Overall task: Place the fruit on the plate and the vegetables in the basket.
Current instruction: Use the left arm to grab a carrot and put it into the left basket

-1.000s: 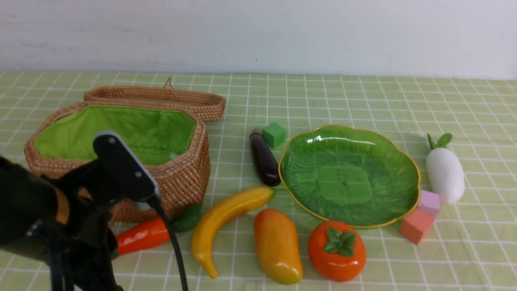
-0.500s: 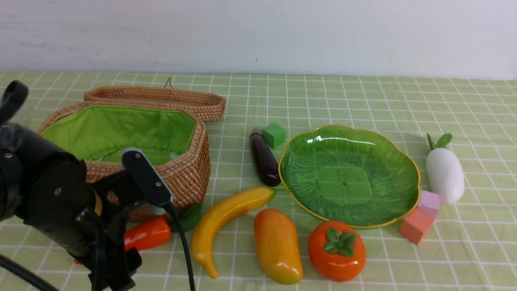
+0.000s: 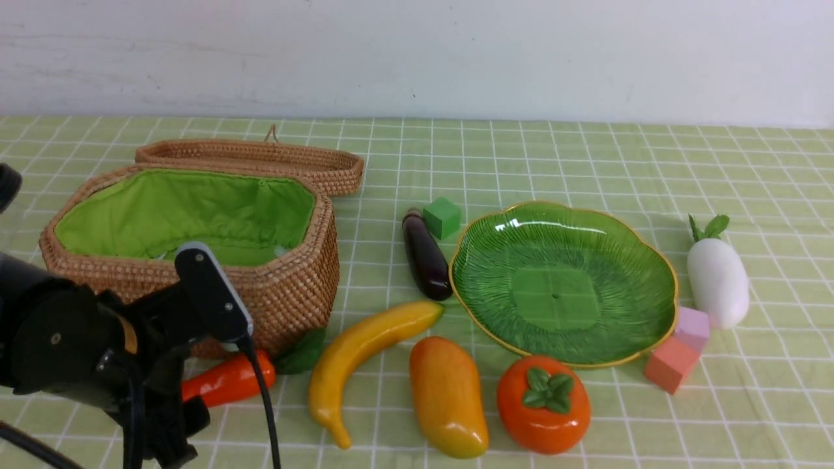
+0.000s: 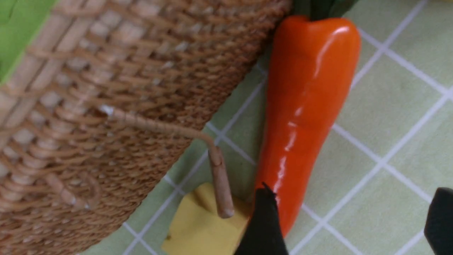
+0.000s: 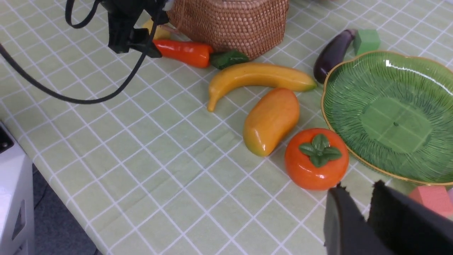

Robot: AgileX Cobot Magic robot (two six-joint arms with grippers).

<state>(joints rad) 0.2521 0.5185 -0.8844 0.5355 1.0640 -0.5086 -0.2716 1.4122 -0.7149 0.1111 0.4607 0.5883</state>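
Task progress is standing at zero completed placements. The plate [image 3: 560, 286] is lying bare on the bench [image 3: 749, 404], showing only its ribbed green surface. All three fruits are lying on the bench at the plate's near side: the persimmon [image 3: 544, 404] just in front of the near rim, the mango [image 3: 446, 394] off the near-left rim, and the banana [image 3: 365, 348] farther left of the plate. The eggplant [image 3: 425, 255] is lying just beside the plate's left rim, possibly touching it, and the radish [image 3: 718, 280] is lying just beside the right rim. The basket [image 3: 293, 293] is standing well left of the plate with its lid folded back; the visible lining is carrying no vegetable. The chili pepper [image 3: 228, 381] is lying well left of the plate, against the basket's near wall. The left gripper [image 4: 350, 226] is hovering wide open at the chili's pointed end and is clamping nothing. The right gripper [image 5: 358, 191] is hanging at the plate's near side, high above the table, its jaws only slightly parted and holding nothing. Six placements are therefore outstanding. No brand, label or readable writing is showing on any item.
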